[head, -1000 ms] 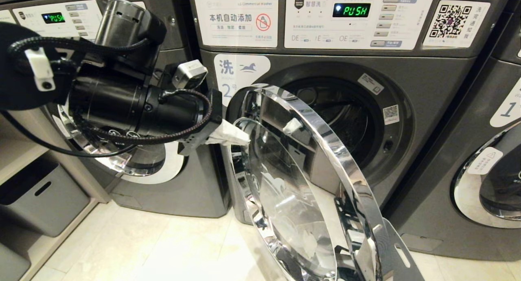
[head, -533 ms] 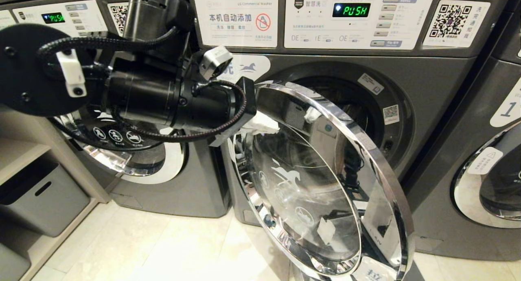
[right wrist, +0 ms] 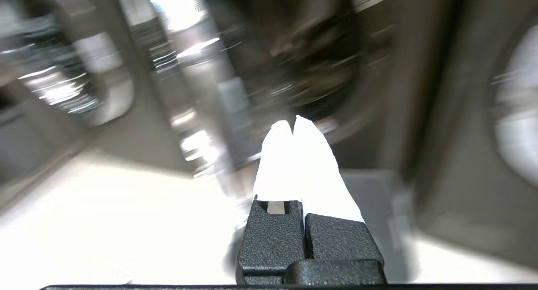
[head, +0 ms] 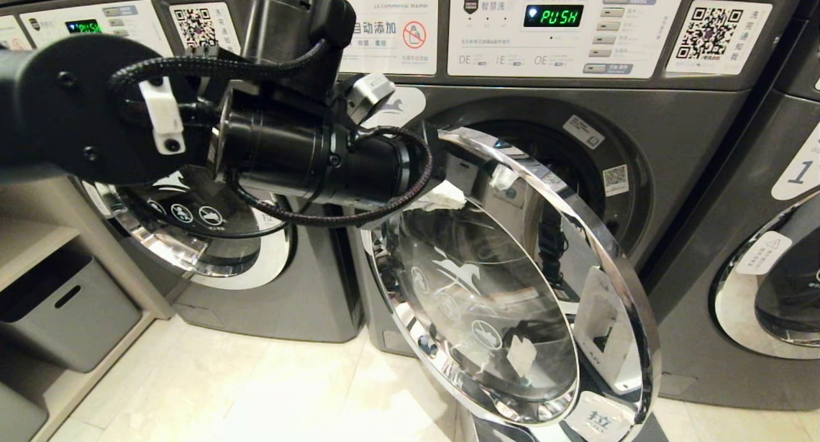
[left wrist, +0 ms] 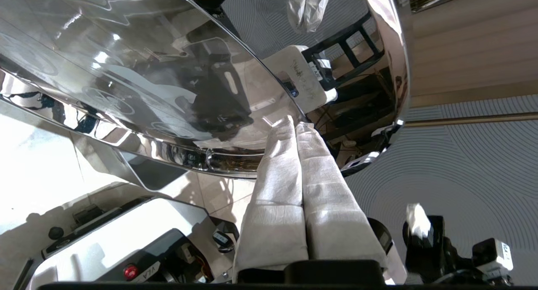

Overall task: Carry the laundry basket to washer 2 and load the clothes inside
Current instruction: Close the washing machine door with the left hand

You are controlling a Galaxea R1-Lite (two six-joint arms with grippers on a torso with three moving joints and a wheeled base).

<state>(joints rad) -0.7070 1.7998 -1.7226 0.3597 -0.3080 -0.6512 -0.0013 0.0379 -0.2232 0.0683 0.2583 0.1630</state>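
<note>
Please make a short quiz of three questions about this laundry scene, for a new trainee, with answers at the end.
1. True or false: the door of washer 2 stands open.
2. Which gripper is against the door's chrome ring? A: left gripper. B: right gripper.
3. Fill in: the green display on washer 2 reads ____.

Key
1. True: the drum opening shows behind the swung-out door.
2. A: its shut fingers meet the ring.
3. PUSH.

Tiled floor (head: 256, 391) — washers (head: 692, 237) standing
</note>
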